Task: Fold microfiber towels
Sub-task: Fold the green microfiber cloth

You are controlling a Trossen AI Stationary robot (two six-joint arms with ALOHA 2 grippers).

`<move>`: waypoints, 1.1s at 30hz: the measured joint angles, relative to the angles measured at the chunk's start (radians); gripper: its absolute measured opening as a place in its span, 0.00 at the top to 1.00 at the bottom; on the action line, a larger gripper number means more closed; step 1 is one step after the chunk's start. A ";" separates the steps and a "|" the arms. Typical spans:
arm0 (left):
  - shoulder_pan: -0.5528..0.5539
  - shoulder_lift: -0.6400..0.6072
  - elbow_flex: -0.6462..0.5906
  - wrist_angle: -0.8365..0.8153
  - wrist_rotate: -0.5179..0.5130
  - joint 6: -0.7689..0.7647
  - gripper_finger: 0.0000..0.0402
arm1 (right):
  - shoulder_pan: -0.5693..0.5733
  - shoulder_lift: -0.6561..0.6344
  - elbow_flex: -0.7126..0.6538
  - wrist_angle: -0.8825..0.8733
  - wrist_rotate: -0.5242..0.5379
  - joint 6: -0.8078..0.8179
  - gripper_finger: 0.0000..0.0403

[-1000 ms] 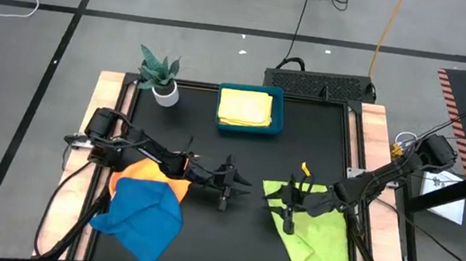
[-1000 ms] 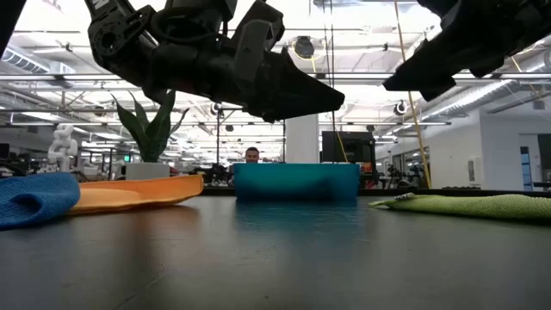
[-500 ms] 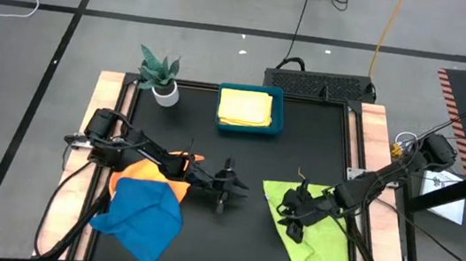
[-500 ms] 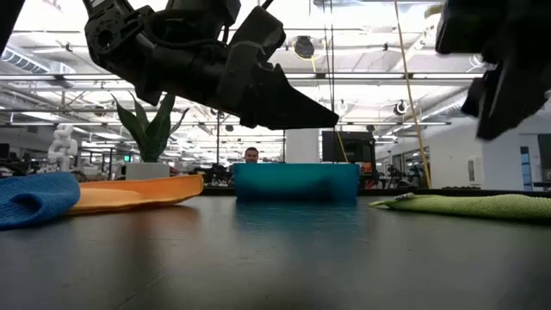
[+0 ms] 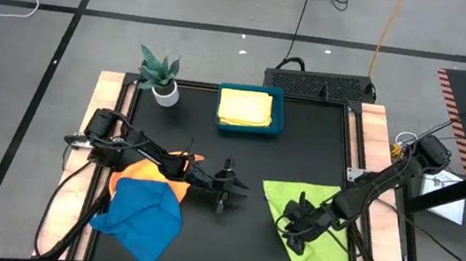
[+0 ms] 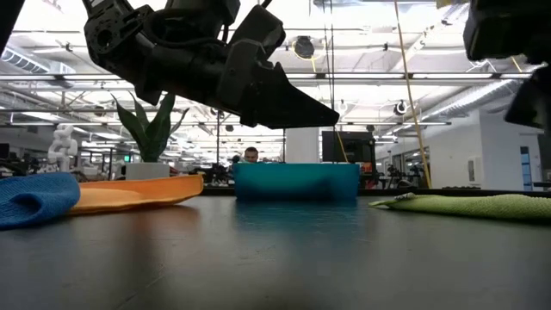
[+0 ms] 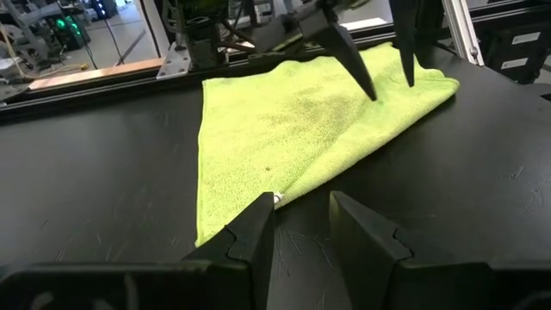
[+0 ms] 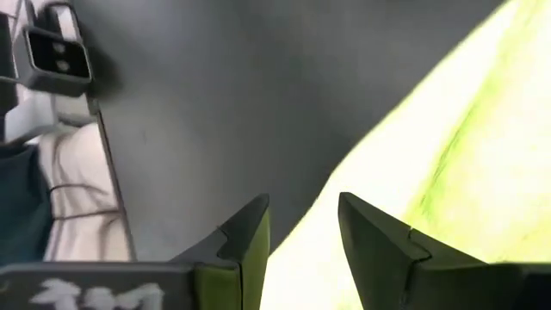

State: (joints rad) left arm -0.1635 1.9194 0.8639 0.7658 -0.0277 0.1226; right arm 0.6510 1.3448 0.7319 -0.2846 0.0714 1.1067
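Fingers [image 8: 379, 228] of the right arm stand parted with nothing between them, poised over the near-left edge of the green towel [image 5: 315, 225], which lies spread flat on the worktop [image 5: 255, 164] to the right of the tray [image 5: 248, 128]. They hang just where cloth meets bare surface, which I judge is meant for taking that edge and carrying it across for a first fold. The right gripper [image 5: 292, 229] points down at the towel from the right side.

Left fingers [image 7: 258, 237] are likewise apart and empty; the left gripper [image 5: 228, 186] hovers over bare worktop in front of the tray, aimed toward the green towel, probably ready to help with its other corner.

Behind the left gripper, to the front-left of the tray, an orange towel [image 5: 146, 172] lies with a blue towel [image 5: 144, 216] rumpled on top of it, both unfolded and apparently waiting their turn. A yellow towel [image 5: 245, 107] sits folded inside the tray, so the tray seems to be where finished ones go. A small plant [image 5: 160, 72] stands just left of the tray, out of the working area.
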 joint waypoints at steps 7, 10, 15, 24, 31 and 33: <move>0.000 0.000 0.000 0.003 0.000 -0.001 0.71 | 0.018 0.006 0.000 -0.052 -0.130 0.113 0.68; 0.000 0.000 0.000 0.003 0.000 -0.009 0.71 | 0.038 0.006 0.000 -0.105 -0.159 0.182 0.68; 0.000 0.000 0.000 0.003 0.011 -0.012 0.71 | 0.083 0.006 0.000 -0.103 -0.129 0.266 0.68; -0.006 0.000 0.000 0.002 0.028 -0.009 0.71 | 0.190 0.045 0.000 -0.087 -0.045 0.439 0.68; -0.024 0.000 0.000 0.005 0.030 -0.005 0.71 | 0.184 0.045 0.000 -0.099 0.036 0.416 0.68; -0.030 0.000 0.000 0.016 0.030 -0.012 0.71 | 0.171 0.045 0.000 -0.124 0.032 0.404 0.68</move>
State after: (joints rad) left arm -0.1931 1.9194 0.8635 0.7813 0.0025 0.1108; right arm 0.8217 1.3899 0.7319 -0.4084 0.1032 1.5107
